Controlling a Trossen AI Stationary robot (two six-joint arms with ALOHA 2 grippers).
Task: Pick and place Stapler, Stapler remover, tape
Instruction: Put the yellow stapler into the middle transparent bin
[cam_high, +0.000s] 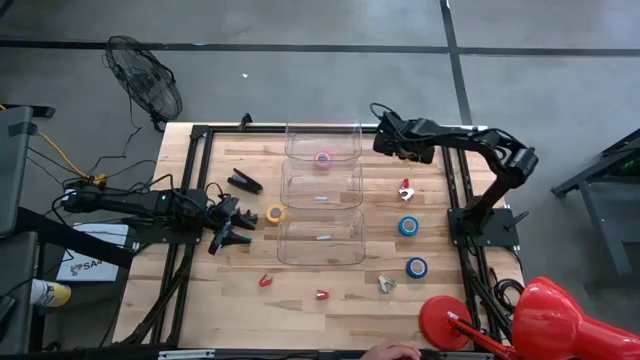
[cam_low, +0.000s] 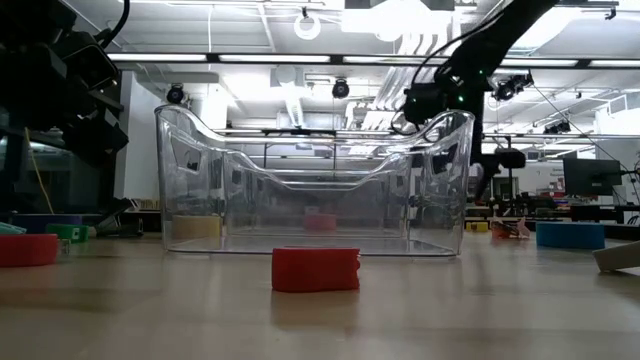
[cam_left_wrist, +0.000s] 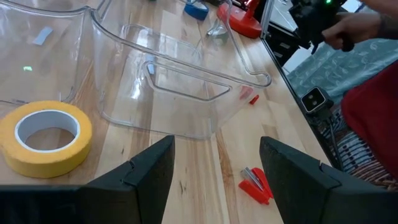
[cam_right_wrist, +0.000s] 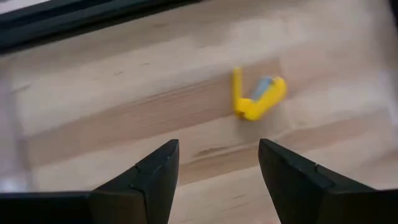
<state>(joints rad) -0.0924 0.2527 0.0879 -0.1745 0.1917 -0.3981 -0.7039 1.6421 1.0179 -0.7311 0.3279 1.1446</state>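
three clear bins (cam_high: 322, 205): set in a row down the table's middle, probably so either arm can reach them; the far one holds the pink tape roll (cam_high: 323, 157).
yellow tape roll (cam_high: 274, 213): on the table just beside the middle bin, near the left gripper (cam_high: 236, 222), likely its next pick.
blue tape rolls (cam_high: 408, 226), (cam_high: 416, 267): loose on the right side.
stapler removers, red (cam_high: 265, 281), (cam_high: 322, 294): near the front edge; black stapler (cam_high: 244, 181), as it seems from above, left of the bins.
left gripper: fingers spread, empty, arm stretched low across the table.
right gripper (cam_high: 385, 140): spread, empty, arm bent over the far right corner above a small yellow item (cam_right_wrist: 258, 97).
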